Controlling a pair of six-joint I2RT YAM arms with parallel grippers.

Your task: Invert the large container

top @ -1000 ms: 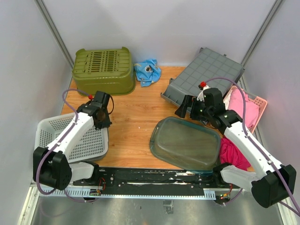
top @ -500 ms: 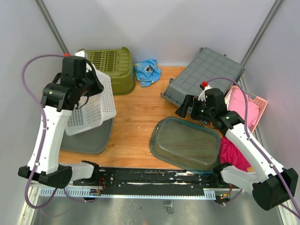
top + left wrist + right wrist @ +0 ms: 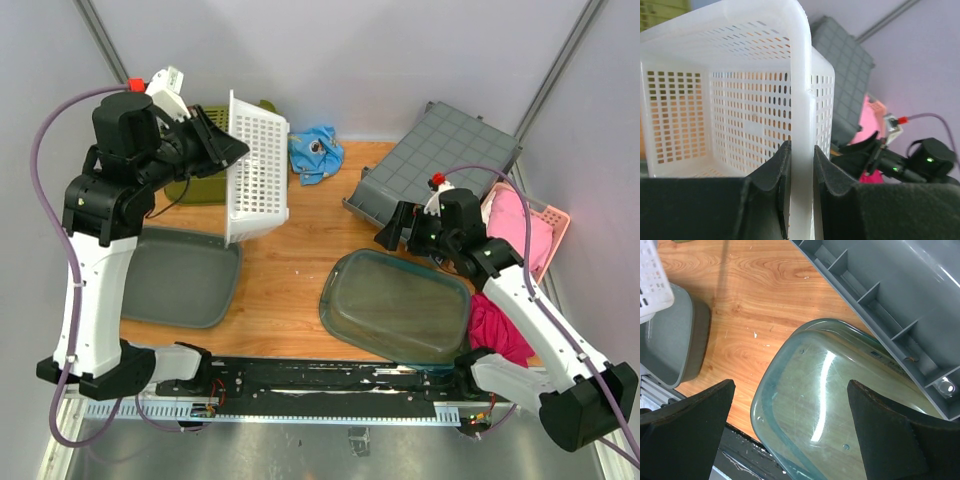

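My left gripper (image 3: 222, 150) is shut on the rim of a large white perforated basket (image 3: 260, 170). It holds the basket high over the back left of the table, tipped on its side with the opening facing left. In the left wrist view the white rim (image 3: 801, 100) runs upright between my left gripper's (image 3: 801, 185) closed jaws. My right gripper (image 3: 398, 228) is open and empty, hovering over the far edge of a clear greenish tub (image 3: 397, 305). That tub (image 3: 840, 405) lies below my right gripper (image 3: 790, 430) in the right wrist view.
A grey tub (image 3: 180, 275) sits at the front left. A green basket (image 3: 190, 185) lies upside down behind the white one. A blue cloth (image 3: 313, 152) is at the back. A grey crate (image 3: 440, 155) leans at the back right by a pink basket (image 3: 530, 232).
My left arm lifted the white basket out of the grey tub, carried it up and back, and tipped it onto its side. The right arm stayed nearly still.
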